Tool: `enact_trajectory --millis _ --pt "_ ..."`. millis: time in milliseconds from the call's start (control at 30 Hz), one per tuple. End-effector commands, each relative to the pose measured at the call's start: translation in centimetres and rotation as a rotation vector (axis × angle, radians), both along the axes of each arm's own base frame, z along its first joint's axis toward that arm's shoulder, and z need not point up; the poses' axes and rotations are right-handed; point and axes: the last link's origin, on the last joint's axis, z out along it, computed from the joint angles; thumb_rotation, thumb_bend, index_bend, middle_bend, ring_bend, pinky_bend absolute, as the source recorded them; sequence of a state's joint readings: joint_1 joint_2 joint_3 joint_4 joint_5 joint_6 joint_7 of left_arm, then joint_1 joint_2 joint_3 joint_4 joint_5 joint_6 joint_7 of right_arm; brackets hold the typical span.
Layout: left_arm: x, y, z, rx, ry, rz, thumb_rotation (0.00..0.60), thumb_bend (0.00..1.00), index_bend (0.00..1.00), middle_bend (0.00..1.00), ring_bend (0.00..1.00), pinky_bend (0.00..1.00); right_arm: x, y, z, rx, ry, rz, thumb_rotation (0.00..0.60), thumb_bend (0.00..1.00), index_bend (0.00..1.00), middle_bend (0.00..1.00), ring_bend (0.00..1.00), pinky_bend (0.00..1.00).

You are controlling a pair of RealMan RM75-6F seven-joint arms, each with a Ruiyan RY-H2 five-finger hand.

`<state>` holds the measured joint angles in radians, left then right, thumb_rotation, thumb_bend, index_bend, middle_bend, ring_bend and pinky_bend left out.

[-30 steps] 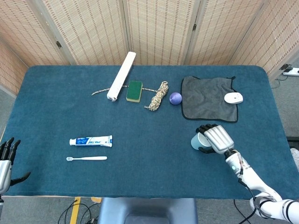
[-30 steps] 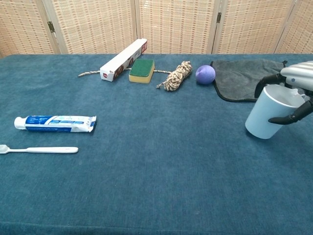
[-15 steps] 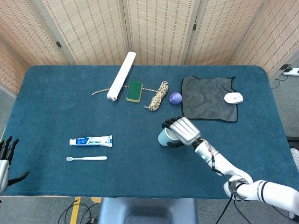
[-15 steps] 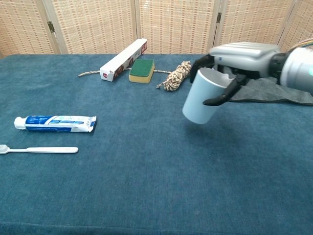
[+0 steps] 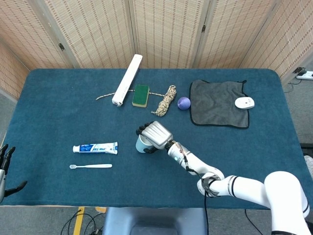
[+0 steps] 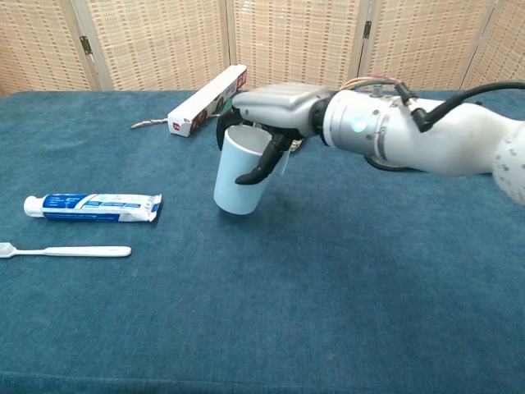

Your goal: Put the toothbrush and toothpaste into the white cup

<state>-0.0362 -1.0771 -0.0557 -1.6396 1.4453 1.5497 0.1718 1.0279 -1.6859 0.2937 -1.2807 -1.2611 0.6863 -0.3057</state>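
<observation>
Blue surface [image 5: 58, 98] carries everything. Grey cloth [image 5: 217, 110] at far right with a white mouse [image 5: 244, 103] on it, well apart from the work area. Long white box [image 5: 127, 79], green sponge [image 5: 141, 95], coiled rope [image 5: 166, 101] and purple ball [image 5: 183, 103] line the back; none belong to the task.

Right hand [image 5: 155, 135] is wrapped around the white cup [image 6: 242, 171], fingers curled over the rim and side. Cup looks tilted and, in the chest view, seems lifted just off the surface, mid-surface, right of the toothpaste. Cup looks empty.

Left hand [image 5: 4, 164] sits at the left edge, fingers spread, holding nothing.

Toothpaste [image 5: 95, 147] lies flat on the left side; toothbrush [image 5: 91, 166] lies just in front of it, close but apart. Neither is being touched.

Progress: early. Cup is in the hand and near the two items, but nothing is inside. Left to do: set the cup upright, then pick up toothbrush and toothpaste and drop each in.
</observation>
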Motion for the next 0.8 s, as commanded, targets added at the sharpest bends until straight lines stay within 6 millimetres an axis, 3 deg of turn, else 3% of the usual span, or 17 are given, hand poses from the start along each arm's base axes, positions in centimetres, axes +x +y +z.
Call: enact_trajectory --millis 33,433,800 --pt "-0.1 -0.1 0.0 0.001 -0.001 0.003 0.6 0.17 0.07 0.05 0.07 0.22 1.4 -0.3 -1.3 -0.008 0.024 0.029 0.6 0.25 0.41 0.39 0.36 0.46" --pt "-0.6 -0.3 0.1 0.005 -0.001 0.019 0.6 0.17 0.07 0.05 0.07 0.22 4.6 -0.5 -3.4 -0.041 0.063 0.101 0.6 0.22 0.41 0.36 0.35 0.43" --pt "-0.7 -0.3 0.0 0.001 -0.003 0.025 0.6 0.17 0.07 0.04 0.07 0.22 5.8 -0.3 -4.2 -0.044 0.108 0.15 0.6 0.19 0.35 0.31 0.3 0.39"
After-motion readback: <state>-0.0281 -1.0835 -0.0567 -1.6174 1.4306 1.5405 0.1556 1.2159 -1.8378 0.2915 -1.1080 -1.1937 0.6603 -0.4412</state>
